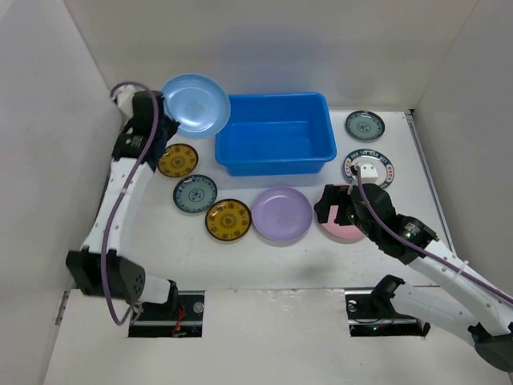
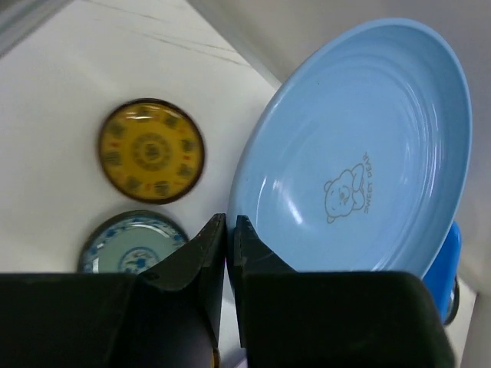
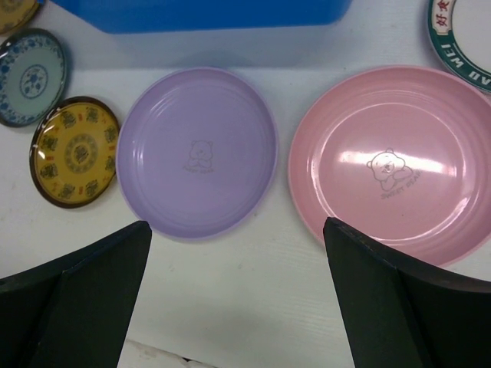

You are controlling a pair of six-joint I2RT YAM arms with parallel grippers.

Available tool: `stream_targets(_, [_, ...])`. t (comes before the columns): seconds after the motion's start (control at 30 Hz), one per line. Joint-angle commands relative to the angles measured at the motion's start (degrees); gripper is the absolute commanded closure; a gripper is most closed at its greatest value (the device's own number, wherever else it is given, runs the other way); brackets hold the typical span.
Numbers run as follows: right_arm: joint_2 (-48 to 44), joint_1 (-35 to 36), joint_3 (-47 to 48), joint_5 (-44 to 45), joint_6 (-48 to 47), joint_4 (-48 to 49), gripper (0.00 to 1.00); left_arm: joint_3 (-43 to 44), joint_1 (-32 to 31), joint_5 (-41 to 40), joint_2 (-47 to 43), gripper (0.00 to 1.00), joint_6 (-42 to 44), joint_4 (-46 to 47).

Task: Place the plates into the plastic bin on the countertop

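Observation:
My left gripper is shut on the rim of the blue plate and holds it tilted in the air beside the left end of the blue plastic bin. The left wrist view shows the same gripper on the plate. The bin looks empty. My right gripper is open above the countertop, between the lilac plate and the pink plate. The right wrist view shows the lilac plate and the pink plate with the gripper empty.
Two yellow plates and a grey-green one lie left of the lilac plate. Two more patterned plates lie right of the bin. White walls close in the sides and back.

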Motion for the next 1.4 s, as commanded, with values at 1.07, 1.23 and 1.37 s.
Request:
stream_targets(1.07, [4.39,-2.23,2.14,1.99,6.25,-3.24,0.0,34.83,-17.27,13.89,55.67,0.56,23.59,17.33])
stream_targets(1.23, [5.26,-2.23,-0.59,1.02,7.39,-2.45,0.0,34.03,-18.24,12.4,50.14,0.14,25.69,18.56])
stream_targets(1.37, [6.76,-2.31,-3.31,-1.61,9.23,-0.96,0.0,34.03,-19.29,9.33,42.41,0.0,27.19,18.3])
